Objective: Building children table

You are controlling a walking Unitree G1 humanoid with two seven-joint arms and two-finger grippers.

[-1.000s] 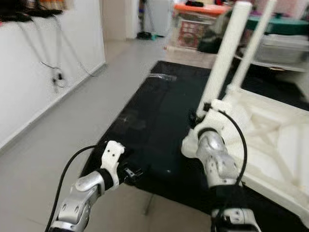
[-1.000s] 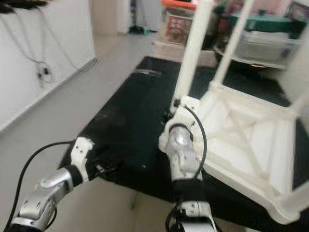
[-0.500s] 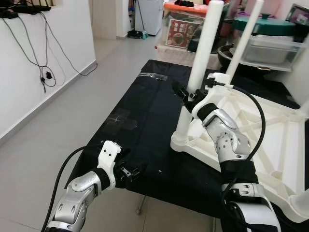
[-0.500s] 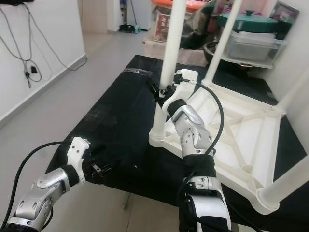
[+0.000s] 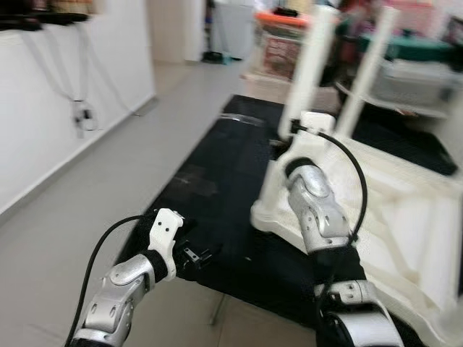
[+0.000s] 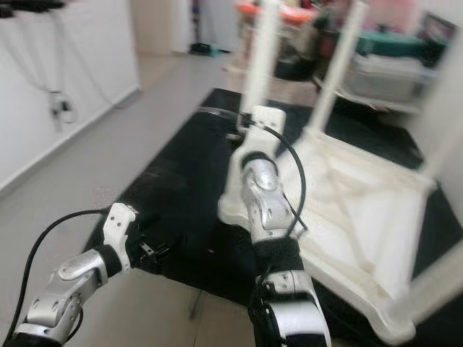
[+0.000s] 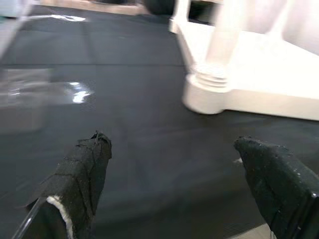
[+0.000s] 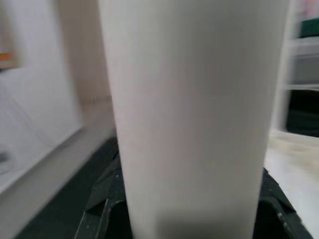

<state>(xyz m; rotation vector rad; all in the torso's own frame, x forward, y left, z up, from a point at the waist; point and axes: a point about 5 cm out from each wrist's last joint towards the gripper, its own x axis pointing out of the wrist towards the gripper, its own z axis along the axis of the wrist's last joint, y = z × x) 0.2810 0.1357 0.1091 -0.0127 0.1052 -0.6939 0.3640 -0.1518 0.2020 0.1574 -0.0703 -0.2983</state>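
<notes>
A white children's table [image 5: 405, 210] lies upside down on a black-covered surface [image 5: 224, 166], its legs pointing up. My right gripper [image 8: 189, 214] is at the lower part of the nearest leg [image 5: 307, 79]. In the right wrist view that leg [image 8: 194, 114] stands between the two black fingers [image 8: 104, 209], which press against its sides. My left gripper [image 5: 194, 256] hovers low over the front left edge of the black surface, open with nothing between its fingers [image 7: 79, 184]. The leg's round base [image 7: 209, 94] is ahead of it.
Grey floor lies to the left, with a white wall and hanging cables [image 5: 79, 108]. Boxes and storage bins [image 5: 289, 36] crowd the back behind the black surface. A second white leg [image 5: 369, 72] rises behind the first. The picture is blurred.
The head view has swung and blurred. My right forearm has turned more upright in front of the near leg, with the gripper still at it. The left arm has barely moved.
</notes>
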